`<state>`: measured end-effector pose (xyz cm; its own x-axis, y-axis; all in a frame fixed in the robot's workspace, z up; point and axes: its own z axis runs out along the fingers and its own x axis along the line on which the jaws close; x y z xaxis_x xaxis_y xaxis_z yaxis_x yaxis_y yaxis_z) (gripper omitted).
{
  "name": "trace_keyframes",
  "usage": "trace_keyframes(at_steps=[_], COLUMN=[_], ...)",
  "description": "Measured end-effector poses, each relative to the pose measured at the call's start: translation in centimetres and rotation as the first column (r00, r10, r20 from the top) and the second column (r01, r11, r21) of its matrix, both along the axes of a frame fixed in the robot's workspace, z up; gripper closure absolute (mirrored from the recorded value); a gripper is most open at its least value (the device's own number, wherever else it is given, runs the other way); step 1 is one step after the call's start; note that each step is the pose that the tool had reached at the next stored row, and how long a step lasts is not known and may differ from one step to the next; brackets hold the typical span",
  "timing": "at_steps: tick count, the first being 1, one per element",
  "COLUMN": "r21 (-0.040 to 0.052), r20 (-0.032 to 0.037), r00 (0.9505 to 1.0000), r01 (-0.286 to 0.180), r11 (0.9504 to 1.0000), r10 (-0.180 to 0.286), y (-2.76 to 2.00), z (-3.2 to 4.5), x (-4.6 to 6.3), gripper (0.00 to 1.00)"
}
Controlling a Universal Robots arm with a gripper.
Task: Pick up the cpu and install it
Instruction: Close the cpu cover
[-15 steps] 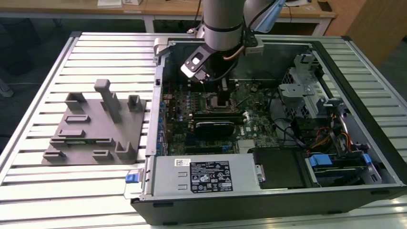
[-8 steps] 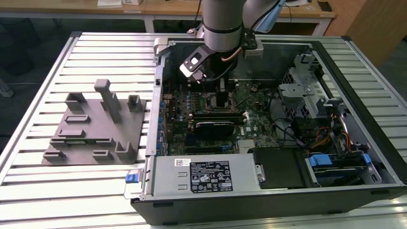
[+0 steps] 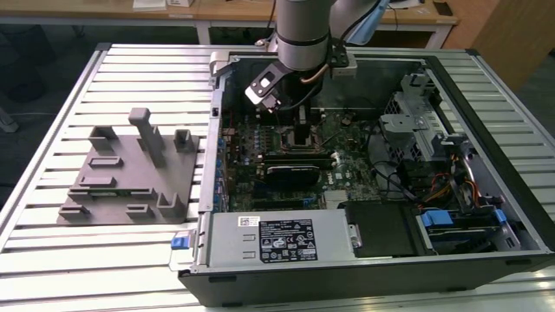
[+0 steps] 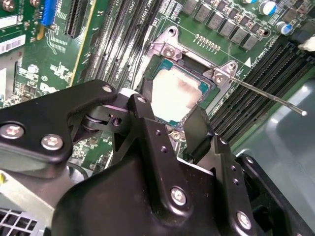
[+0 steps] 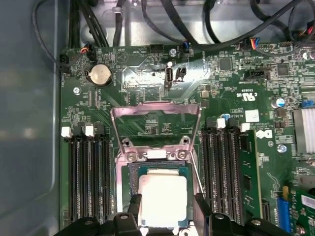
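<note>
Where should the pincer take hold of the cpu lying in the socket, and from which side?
Take the cpu by two opposite edges of its thin square body, coming straight down from above: it lies flat in the socket, top face up, with the hinged frame swung open.

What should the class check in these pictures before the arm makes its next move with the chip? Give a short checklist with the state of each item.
1. Cover frame flipped up off the socket: ok.
2. Lever released, not hooked down: ok.
3. Chip lying inside the socket, square to it: ok.
4. Gripper centred over the chip: ok.
5. Chip pressed fully home on its contacts: cannot tell.
</note>
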<state>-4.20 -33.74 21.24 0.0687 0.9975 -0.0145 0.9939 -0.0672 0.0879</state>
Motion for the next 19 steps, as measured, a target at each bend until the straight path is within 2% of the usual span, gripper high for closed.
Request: trace_keyframes(at_steps=[9,16,17,19], r21=[-0.0104,-0.0110,-0.0110,-0.0112], r20=[-0.0034,-0.0034,-0.0034,-0.0033], r00=[1.0000,1.0000,1.0000,1.0000], r01=[0.000,0.000,0.000,0.000], r11=[0.9999,0.9999,0.9999,0.9999], r10=[0.000,0.000,0.000,0.000], y=[0.25,0.25,0.25,0.26], z=[-0.95,-0.95,-0.96,-1.11], x=[0.00,0.00,0.00,0.00], gripper=[0.47,0.46,0.40,0.40])
